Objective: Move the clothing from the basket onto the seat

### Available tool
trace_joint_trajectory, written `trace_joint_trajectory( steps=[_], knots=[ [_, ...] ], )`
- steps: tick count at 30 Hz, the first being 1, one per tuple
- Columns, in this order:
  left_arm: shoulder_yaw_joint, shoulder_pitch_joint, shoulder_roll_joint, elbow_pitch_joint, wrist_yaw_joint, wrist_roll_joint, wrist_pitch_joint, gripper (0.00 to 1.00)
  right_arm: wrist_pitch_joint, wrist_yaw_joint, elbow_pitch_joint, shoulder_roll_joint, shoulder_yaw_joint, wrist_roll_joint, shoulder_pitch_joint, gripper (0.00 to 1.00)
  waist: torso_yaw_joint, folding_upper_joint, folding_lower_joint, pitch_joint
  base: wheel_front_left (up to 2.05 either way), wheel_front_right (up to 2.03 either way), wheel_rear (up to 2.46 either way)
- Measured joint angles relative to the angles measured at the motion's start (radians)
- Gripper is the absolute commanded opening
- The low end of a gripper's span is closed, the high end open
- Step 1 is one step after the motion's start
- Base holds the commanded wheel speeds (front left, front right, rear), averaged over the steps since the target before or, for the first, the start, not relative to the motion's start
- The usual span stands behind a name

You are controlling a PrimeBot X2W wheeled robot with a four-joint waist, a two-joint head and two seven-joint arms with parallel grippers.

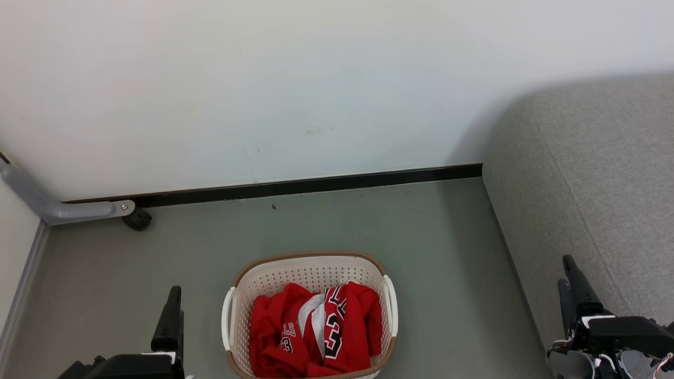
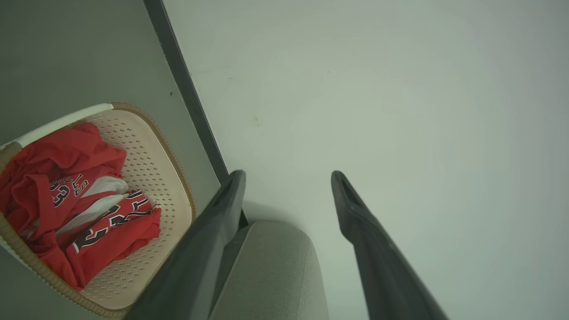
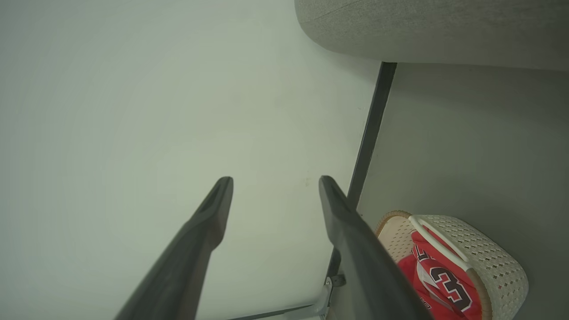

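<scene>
Gaping empty, left fingers [image 2: 202, 249] and right fingers [image 3: 355, 249] flank crumpled clothing [image 1: 274, 337] in an oval perforated basket [image 1: 310, 273].

The red soft-fabric clothing [image 1: 316, 331] is piled in the cream perforated plastic basket [image 1: 310, 273], which is set on the floor [image 1: 432, 237], left of the large grey woven-fabric seat [image 1: 605, 184].

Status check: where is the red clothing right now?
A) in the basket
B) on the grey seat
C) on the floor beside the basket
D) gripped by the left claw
A: the clothing lies bunched inside the basket, while the left claw and right claw stand open and empty.
</scene>
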Motion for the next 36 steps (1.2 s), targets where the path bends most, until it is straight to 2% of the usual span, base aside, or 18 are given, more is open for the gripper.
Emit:
trace_joint_trajectory(
  steps=[15,25,36],
  knots=[
    [-0.091,-0.044,0.030,0.049,0.000,0.133,-0.070,1.00,-0.067,0.000,0.045,-0.055,0.135,-0.147,-0.077,1.00,0.001,0.0000,0.0000,0.003,0.00,0.00,0.00],
    [-0.145,-0.083,0.068,0.091,-0.001,0.245,-0.113,1.00,-0.114,0.000,0.093,-0.100,0.257,-0.279,-0.133,1.00,0.003,0.0001,0.0000,0.004,0.00,0.00,0.00],
    [-0.171,-0.116,0.080,0.139,-0.001,0.386,-0.149,1.00,-0.164,0.001,0.144,-0.133,0.403,-0.428,-0.189,1.00,0.005,0.0000,0.0000,0.003,0.00,0.00,0.00]
  ],
)
